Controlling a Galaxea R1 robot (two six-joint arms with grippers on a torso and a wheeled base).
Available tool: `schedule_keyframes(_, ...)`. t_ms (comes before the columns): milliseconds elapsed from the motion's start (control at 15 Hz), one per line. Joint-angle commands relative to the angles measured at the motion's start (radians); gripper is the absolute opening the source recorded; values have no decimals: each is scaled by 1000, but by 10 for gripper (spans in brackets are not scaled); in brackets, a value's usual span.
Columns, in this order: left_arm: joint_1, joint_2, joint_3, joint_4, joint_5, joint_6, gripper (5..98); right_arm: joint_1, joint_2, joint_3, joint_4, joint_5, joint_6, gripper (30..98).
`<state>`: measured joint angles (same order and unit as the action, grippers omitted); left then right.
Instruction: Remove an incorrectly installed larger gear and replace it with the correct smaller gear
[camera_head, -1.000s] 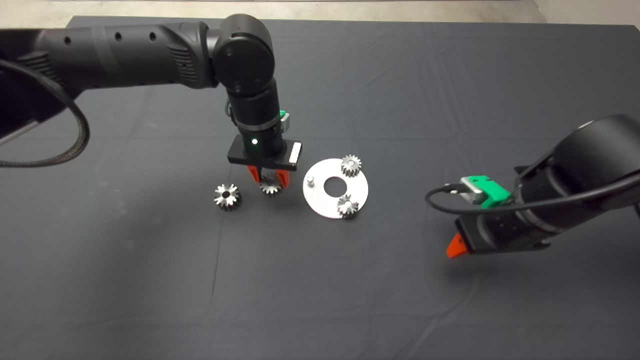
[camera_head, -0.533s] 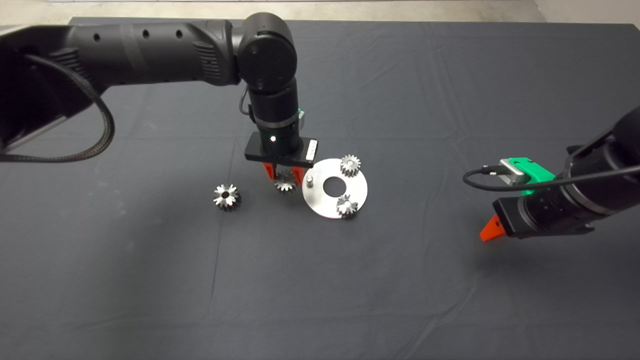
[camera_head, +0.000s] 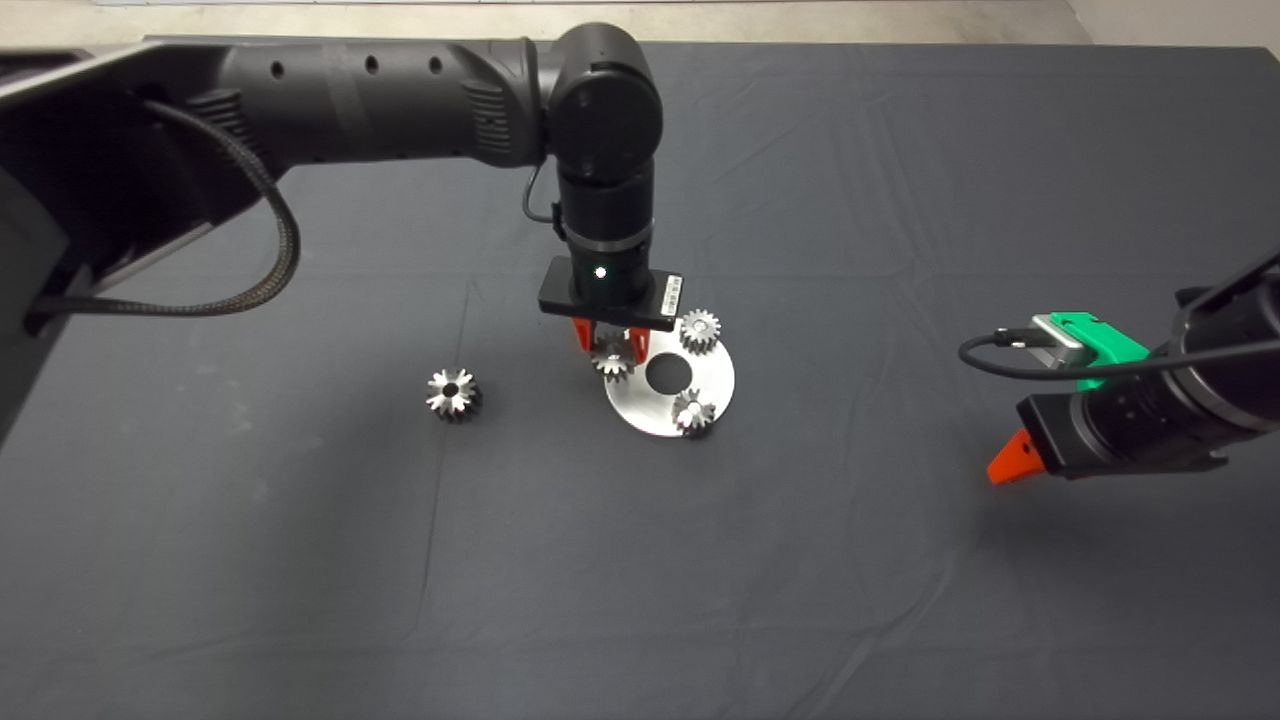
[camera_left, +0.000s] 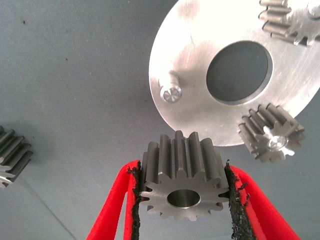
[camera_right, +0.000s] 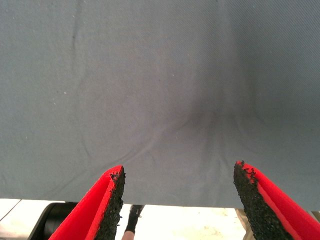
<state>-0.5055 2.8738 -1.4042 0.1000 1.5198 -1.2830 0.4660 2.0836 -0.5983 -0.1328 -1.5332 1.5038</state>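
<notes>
My left gripper (camera_head: 609, 350) is shut on a smaller gear (camera_left: 182, 182), a fine-toothed silver gear with a round bore, held just above the left rim of the round silver plate (camera_head: 712, 378). In the left wrist view the plate (camera_left: 200, 105) shows a bare peg (camera_left: 171, 93) close to the held gear. Two smaller gears (camera_head: 700, 330) (camera_head: 694, 411) sit on the plate's other pegs. The larger gear (camera_head: 455, 393), with deep star-like teeth, lies on the mat left of the plate. My right gripper (camera_right: 177, 192) is open over bare mat at the right.
The plate has a large round centre hole (camera_head: 667, 374). The dark mat (camera_head: 640, 560) stretches wide around the plate. The right arm (camera_head: 1150, 410) hovers well to the right of the plate. Beyond the mat's edge a light floor (camera_right: 190, 220) shows.
My left gripper has carried the smaller gear rightward from the mat to the plate's left rim. The right arm has drawn back to the right.
</notes>
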Motion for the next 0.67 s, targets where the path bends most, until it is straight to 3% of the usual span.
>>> schedule_keyframes(0, -28, 9, -7, 10, 57, -6, 347, 35, -18, 17, 42, -125, -7, 584)
schedule_keyframes(333, -28, 8, 1, 46, 55, -9, 347, 36, -16, 19, 44, -125, -8, 584)
schedule_keyframes(467, -25, 8, 2, 64, 37, -9, 347, 36, -17, 19, 44, -125, -8, 584)
schedule_keyframes(600, -25, 9, 4, 72, 37, -21, 347, 36, -20, 29, 44, -125, -8, 584)
